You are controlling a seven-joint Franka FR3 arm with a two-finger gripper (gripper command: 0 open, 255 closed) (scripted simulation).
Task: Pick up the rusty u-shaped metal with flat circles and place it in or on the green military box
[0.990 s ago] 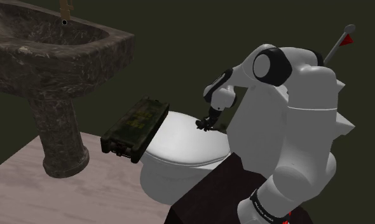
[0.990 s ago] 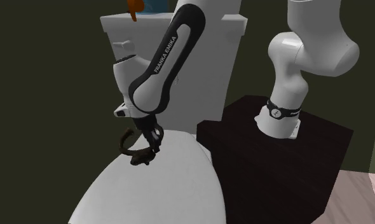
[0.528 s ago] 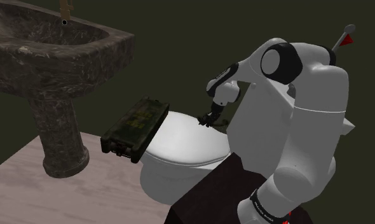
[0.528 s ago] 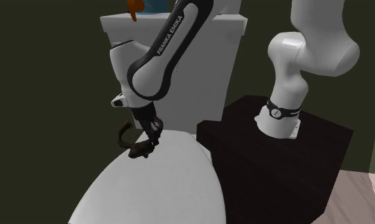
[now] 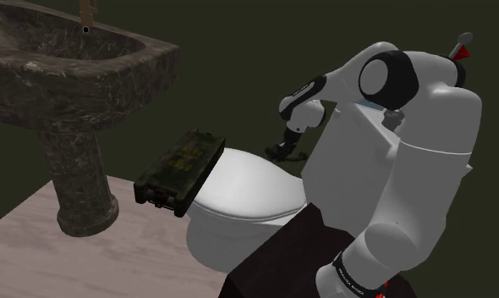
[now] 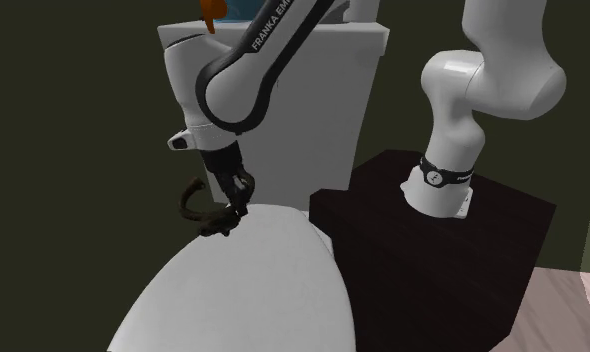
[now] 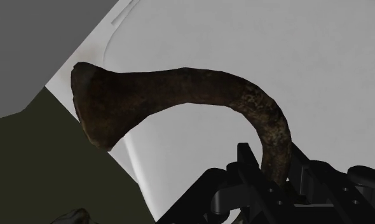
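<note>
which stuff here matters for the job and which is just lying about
Job: rusty u-shaped metal, clasped in the gripper; green military box.
Just there: white toilet, dark marbled sink, dark stand.

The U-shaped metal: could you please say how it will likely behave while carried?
Probably stiff: the metal shows no sag though clasped near one end. Likely heavy for its size, being thick and rusty. Held off-centre by the gripper, it might swivel.
</note>
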